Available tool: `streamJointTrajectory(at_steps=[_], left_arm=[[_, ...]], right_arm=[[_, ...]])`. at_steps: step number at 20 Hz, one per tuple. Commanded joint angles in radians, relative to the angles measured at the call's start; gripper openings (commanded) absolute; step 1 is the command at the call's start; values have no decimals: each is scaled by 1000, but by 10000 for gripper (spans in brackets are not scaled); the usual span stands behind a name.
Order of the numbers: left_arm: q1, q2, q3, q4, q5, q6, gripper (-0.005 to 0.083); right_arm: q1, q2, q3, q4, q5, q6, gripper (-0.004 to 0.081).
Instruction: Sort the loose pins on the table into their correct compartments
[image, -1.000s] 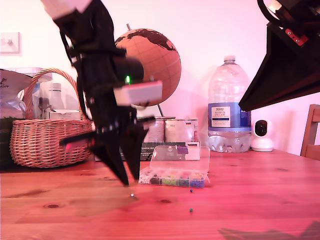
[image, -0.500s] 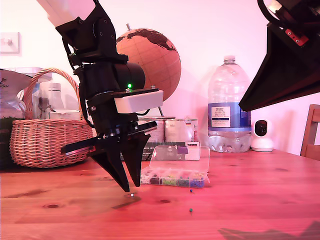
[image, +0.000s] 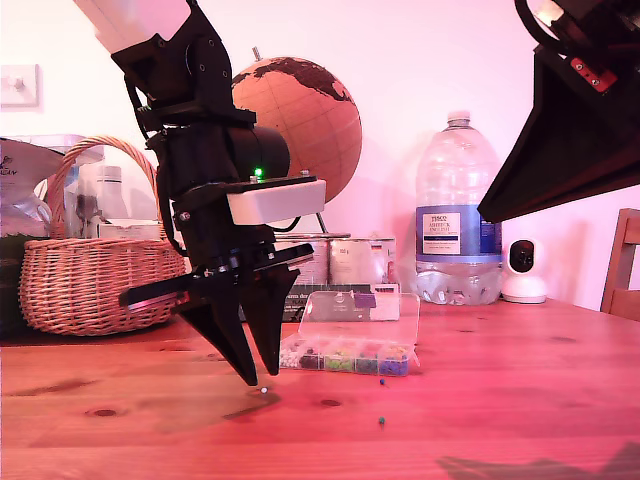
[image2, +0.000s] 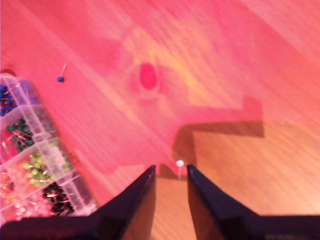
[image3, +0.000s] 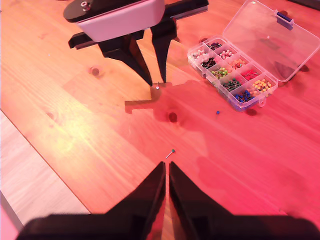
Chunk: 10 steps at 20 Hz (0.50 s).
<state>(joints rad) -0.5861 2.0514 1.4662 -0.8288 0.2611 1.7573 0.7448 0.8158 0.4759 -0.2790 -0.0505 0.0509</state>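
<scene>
Look at my first gripper (image: 256, 378): it hangs low over the table (image: 500, 400), its two dark fingers parted narrowly, tips just above the wood. The white-headed pin (image2: 179, 163) sits right at the tip of one finger, at the mouth of the gap rather than between the jaws (you can see the same pin (image3: 157, 87) beneath those tips in the second wrist view). Nothing is clamped.

My second gripper (image3: 166, 172) is high above the table, its jaws nearly together with only a thin slit between them, holding nothing. A dark green pin (image3: 172, 151) lies on the wood just beyond its tips, and a blue-headed pin (image3: 218, 112) lies between that one and the organiser box (image3: 235, 70).

In the exterior view the box (image: 350, 355) stands just to the right of my first gripper, lid open, compartments (image3: 227, 67) filled with sorted coloured pins.
</scene>
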Motion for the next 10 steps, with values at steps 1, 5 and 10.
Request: streamJointTrajectory(at_steps=[1, 5, 10], left_arm=[[2, 37, 1, -6, 7, 4, 169], [1, 48, 1, 4, 7, 4, 169], [-3, 62, 1, 22, -9, 4, 168]], right_arm=[[-2, 6, 16, 3, -3, -2, -13], [-2, 6, 16, 3, -3, -2, -13], [-2, 6, 16, -6, -3, -2, -13]])
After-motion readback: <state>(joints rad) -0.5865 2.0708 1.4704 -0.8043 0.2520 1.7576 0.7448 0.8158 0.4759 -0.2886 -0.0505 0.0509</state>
